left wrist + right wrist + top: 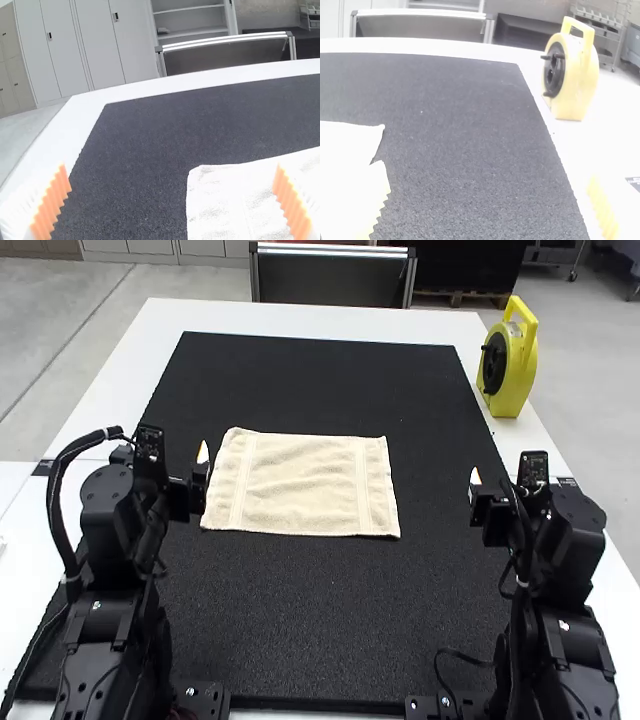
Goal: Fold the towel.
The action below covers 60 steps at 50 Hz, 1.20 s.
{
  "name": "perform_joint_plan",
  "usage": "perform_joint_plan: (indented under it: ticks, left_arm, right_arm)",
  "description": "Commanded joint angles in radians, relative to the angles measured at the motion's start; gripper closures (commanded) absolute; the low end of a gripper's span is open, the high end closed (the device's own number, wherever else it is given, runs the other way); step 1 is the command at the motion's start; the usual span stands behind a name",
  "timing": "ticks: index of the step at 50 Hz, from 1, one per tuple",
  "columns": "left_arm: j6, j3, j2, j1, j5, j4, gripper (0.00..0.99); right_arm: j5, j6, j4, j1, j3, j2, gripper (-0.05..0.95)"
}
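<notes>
One cream towel (305, 485) lies flat in a rectangle on the one black mat (330, 610), which covers much of the one white table (430, 330). There are two claws, the left claw (201, 468) near the towel and the right claw (476, 485) well apart from it, each with two fingers apart; one yellow reel (518, 370) stands upright by the mat's far right corner.

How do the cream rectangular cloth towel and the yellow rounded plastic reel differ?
The towel lies flat; the reel stands upright. The towel sits on the black mat, the reel on the white table to its right. The towel is cream with bands near its short sides; the reel is yellow with a black hub. Both rest ungripped.
</notes>
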Motion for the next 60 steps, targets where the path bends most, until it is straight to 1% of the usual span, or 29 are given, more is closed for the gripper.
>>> perform_joint_plan:
  ticks: [1, 8, 12, 15, 20, 22, 26, 32, 34, 38, 45, 48, 52, 56, 60]
  left_arm:
    - [0.012, -0.004, -0.010, 0.004, 0.014, 0.051, 0.038]
    - [0.007, -0.004, -0.010, 0.012, -0.012, 0.088, 0.039]
    - [0.006, -0.004, -0.010, 0.012, -0.038, 0.130, 0.039]
    - [0.006, -0.004, -0.010, 0.012, -0.046, 0.150, 0.041]
    - [0.006, 0.006, -0.006, 0.012, -0.052, 0.127, 0.041]
    - [0.006, 0.009, -0.001, 0.012, -0.051, 0.117, 0.041]
    - [0.007, 0.030, 0.014, 0.012, -0.048, 0.115, 0.043]
    - [0.006, 0.085, 0.075, 0.012, -0.051, 0.118, 0.044]
    - [0.006, 0.098, 0.106, 0.010, -0.049, 0.123, 0.044]
    - [0.006, 0.116, 0.181, 0.014, -0.057, 0.158, 0.044]
    - [0.006, 0.170, 0.319, 0.017, -0.081, 0.242, 0.044]
    - [0.004, 0.202, 0.384, 0.015, -0.086, 0.270, 0.044]
    - [-0.011, 0.243, 0.470, 0.017, -0.092, 0.296, 0.044]
    - [-0.020, 0.266, 0.537, 0.017, -0.094, 0.321, 0.044]
    - [-0.022, 0.273, 0.575, 0.017, -0.092, 0.331, 0.043]
  right_arm:
    - [-0.002, 0.010, 0.027, -0.007, -0.007, -0.007, -0.01]
    - [0.000, 0.017, 0.065, -0.022, -0.007, -0.007, 0.00]
    - [0.001, 0.028, 0.096, -0.039, -0.007, -0.007, 0.00]
    - [-0.002, 0.031, 0.127, -0.053, -0.007, -0.007, 0.00]
    - [-0.030, 0.036, 0.196, -0.076, -0.007, -0.007, 0.00]
    - [-0.043, 0.037, 0.237, -0.082, -0.007, -0.007, 0.00]
    - [-0.051, 0.037, 0.268, -0.091, -0.006, -0.007, 0.00]
    - [-0.071, 0.074, 0.269, -0.097, -0.006, -0.007, 0.00]
    - [-0.085, 0.106, 0.269, -0.097, -0.007, -0.005, 0.00]
    - [-0.108, 0.151, 0.269, -0.103, -0.006, -0.004, 0.00]
    - [-0.135, 0.168, 0.289, -0.120, 0.002, -0.004, 0.00]
    - [-0.155, 0.175, 0.289, -0.128, 0.021, -0.001, 0.00]
    - [-0.180, 0.201, 0.294, -0.140, 0.051, 0.026, 0.00]
    - [-0.201, 0.220, 0.308, -0.151, 0.093, 0.081, 0.00]
    - [-0.203, 0.247, 0.325, -0.159, 0.151, 0.167, 0.00]
